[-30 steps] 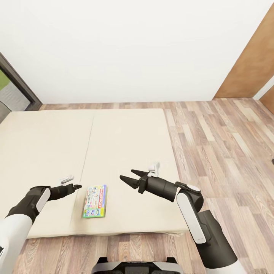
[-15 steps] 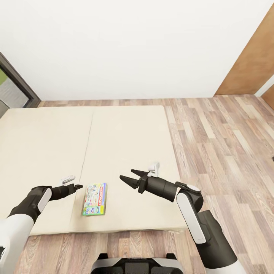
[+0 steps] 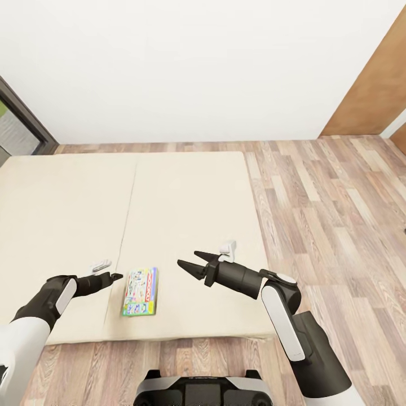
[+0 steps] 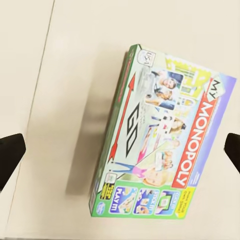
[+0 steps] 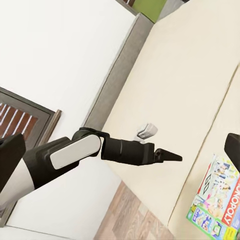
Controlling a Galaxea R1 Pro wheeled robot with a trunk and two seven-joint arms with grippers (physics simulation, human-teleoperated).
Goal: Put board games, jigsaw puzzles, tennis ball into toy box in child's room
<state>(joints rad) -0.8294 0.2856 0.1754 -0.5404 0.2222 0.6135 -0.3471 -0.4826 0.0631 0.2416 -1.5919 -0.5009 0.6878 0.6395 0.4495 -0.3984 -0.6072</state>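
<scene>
One board game, a colourful Monopoly box (image 3: 139, 291), lies flat on the beige bed (image 3: 186, 197) near its front edge. In the left wrist view the same box (image 4: 160, 135) lies directly below, between the two wide-apart fingertips (image 4: 10, 155). My left gripper (image 3: 114, 276) hovers open just left of the box, holding nothing. Right of the box my right gripper (image 3: 188, 259) is open and empty above the mattress. The right wrist view looks across at the left arm (image 5: 100, 150) and a corner of the box (image 5: 217, 195). The toy box and table are out of view.
A seam (image 3: 127, 225) runs down the mattress left of the box. Wood floor (image 3: 327, 214) spreads to the right of the bed. A white wall stands behind, with a brown door (image 3: 372, 90) at the right and a dark window frame (image 3: 22, 118) at the left.
The whole picture has shifted: the bed and floor slid slightly up in the view, so the camera moved. Both arms keep the same pose, and both grippers stay open.
</scene>
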